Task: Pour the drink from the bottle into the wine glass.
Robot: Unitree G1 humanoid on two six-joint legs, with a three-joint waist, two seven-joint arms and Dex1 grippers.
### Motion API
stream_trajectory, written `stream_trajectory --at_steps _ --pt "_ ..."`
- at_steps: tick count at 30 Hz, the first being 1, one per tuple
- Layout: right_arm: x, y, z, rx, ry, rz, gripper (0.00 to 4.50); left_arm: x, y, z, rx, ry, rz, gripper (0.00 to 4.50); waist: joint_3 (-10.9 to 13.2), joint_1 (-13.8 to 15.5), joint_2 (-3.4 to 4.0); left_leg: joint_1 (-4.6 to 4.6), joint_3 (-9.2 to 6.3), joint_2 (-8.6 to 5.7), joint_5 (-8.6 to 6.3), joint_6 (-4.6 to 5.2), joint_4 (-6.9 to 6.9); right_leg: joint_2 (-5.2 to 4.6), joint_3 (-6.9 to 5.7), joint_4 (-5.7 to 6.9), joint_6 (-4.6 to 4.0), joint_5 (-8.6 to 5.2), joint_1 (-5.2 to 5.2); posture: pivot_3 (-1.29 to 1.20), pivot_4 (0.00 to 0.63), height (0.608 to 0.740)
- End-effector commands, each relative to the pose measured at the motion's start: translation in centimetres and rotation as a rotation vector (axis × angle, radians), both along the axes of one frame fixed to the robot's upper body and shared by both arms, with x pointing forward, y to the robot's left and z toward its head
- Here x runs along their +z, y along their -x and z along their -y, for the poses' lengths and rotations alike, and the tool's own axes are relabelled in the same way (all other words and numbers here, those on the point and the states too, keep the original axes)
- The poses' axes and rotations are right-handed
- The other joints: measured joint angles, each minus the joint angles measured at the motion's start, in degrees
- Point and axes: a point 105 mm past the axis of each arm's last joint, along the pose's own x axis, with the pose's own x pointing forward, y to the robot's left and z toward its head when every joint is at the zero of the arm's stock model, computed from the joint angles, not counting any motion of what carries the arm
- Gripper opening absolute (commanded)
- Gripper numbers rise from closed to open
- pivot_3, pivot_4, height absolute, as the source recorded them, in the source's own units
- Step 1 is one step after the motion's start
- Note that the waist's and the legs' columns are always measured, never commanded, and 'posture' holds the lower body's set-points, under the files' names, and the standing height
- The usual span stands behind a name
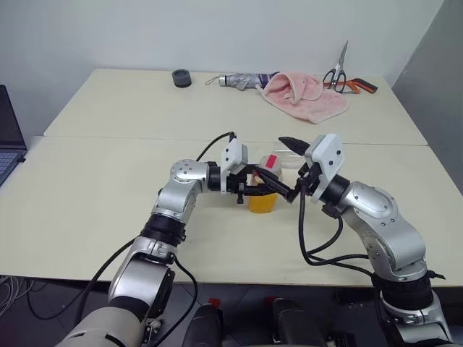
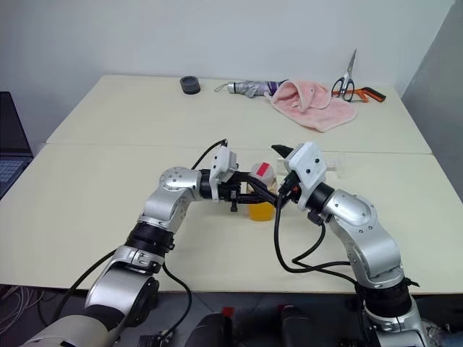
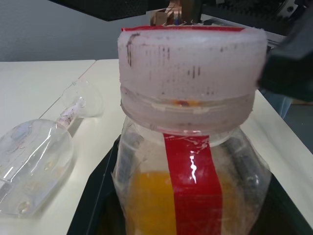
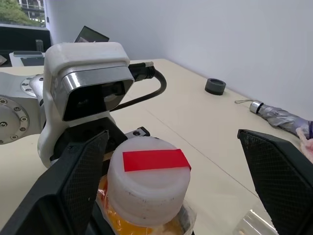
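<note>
The bottle (image 1: pixel 263 189) stands upright near the table's middle, a clear plastic bottle with a red label stripe and a whitish cap (image 4: pixel 148 180) topped by a red strip. The orange-yellow drink (image 3: pixel 146 200) fills its lower part. My left gripper (image 1: pixel 253 189) is shut on the bottle's body from the left. My right gripper (image 4: pixel 171 139) is open, one finger on each side of the cap but only one of them well clear of it. Just behind and to the right of the bottle, the wine glass (image 3: pixel 34 161) lies on its side on the table.
At the table's far edge lie a black tape roll (image 1: pixel 181 77), a folded umbrella (image 1: pixel 239 80), a pink towel (image 1: pixel 304 97) and scissors (image 1: pixel 336 72). A laptop (image 1: pixel 7 137) sits at the left edge. A seam (image 1: pixel 108 137) runs across the tabletop behind the bottle.
</note>
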Motion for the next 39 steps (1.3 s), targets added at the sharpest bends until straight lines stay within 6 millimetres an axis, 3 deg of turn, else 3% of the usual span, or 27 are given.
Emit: stream_trajectory --at_steps 1,18,39 --pt "0.7 0.2 0.6 -0.020 -0.026 0.036 4.50 1.5 0.0 0.4 -0.019 0.017 0.062 1.79 0.00 0.00 0.00 0.00 0.00 0.00 0.00 0.00 0.00 0.00 0.00 0.00 0.00 0.00 0.00 0.00 0.150 0.740" --pt "0.8 1.5 1.3 0.014 -0.064 -0.017 4.50 1.5 -0.1 0.2 -0.017 0.011 0.066 1.79 0.00 -0.02 0.00 0.01 0.00 0.00 0.00 0.00 0.00 0.01 0.00 0.01 0.00 0.00 0.00 0.00 0.150 0.740" --pt "0.4 0.9 3.7 -0.077 -0.025 -0.018 4.50 1.4 0.0 0.1 -0.019 0.010 0.064 1.79 0.00 -0.02 0.00 0.00 0.01 -0.01 0.00 0.01 0.00 0.01 0.01 0.00 0.00 0.00 0.00 0.00 0.150 0.740"
